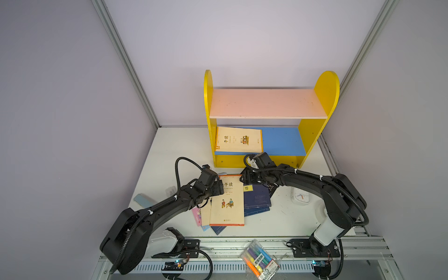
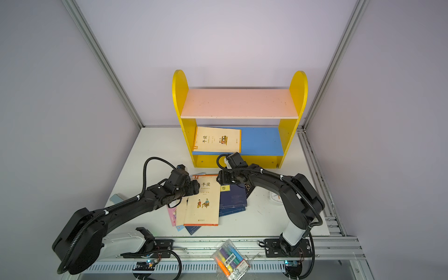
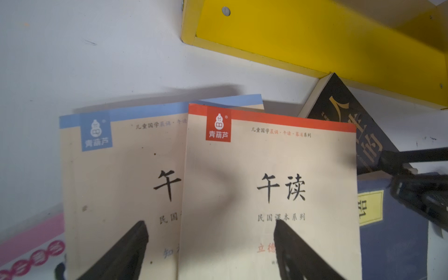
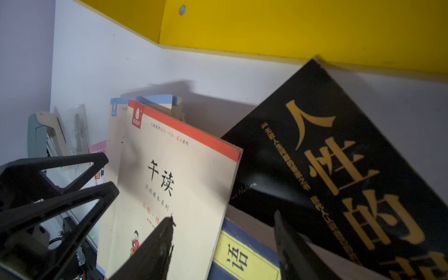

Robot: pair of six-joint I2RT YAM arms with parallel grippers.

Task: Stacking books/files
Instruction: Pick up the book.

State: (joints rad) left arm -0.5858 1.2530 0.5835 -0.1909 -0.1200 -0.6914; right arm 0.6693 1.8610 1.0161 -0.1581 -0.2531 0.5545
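1. Left end effector (image 3: 211,225) spread above the red-banded cream book (image 1: 228,201), which tops the heap on the surface (image 1: 169,150)
2. Right end effector (image 4: 223,218) spread over the navy book (image 4: 242,257) and the black book (image 4: 339,157)
3. Second cream book (image 1: 238,140) lies flat on the blue shelf (image 1: 281,143)

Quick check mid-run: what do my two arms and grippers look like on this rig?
Both the left arm and right arm are black shells on white base links, each trailed by black corrugated conduit fixed with white ties. The left gripper and right gripper have matte black, tapering fingers with triangular cut-outs.
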